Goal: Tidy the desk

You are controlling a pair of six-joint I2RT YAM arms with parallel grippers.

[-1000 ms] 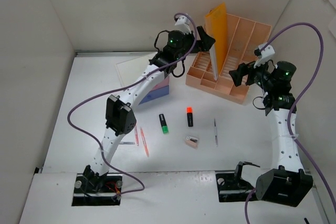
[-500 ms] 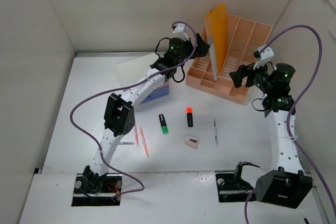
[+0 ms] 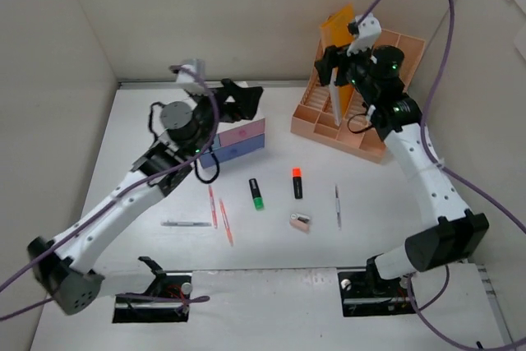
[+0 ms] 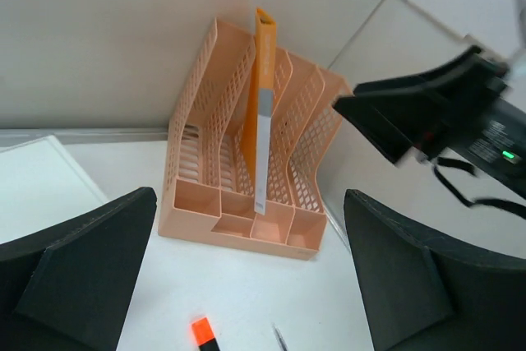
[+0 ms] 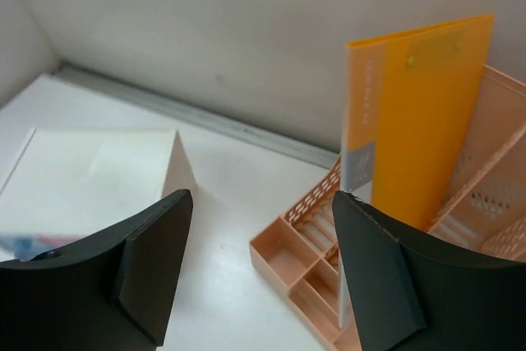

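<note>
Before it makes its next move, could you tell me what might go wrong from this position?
1. The right end effector, open, sits right beside the upright orange folder in the peach organizer; a sideways move could tip it over.
2. The left end effector, also open, hangs near the small drawer box; a careless descent might knock it.

I have my left gripper (image 3: 241,98) held high, jaws spread wide, its arm bent sharply behind it. My right gripper (image 3: 327,63) gapes too, elbow bent behind it.
</note>
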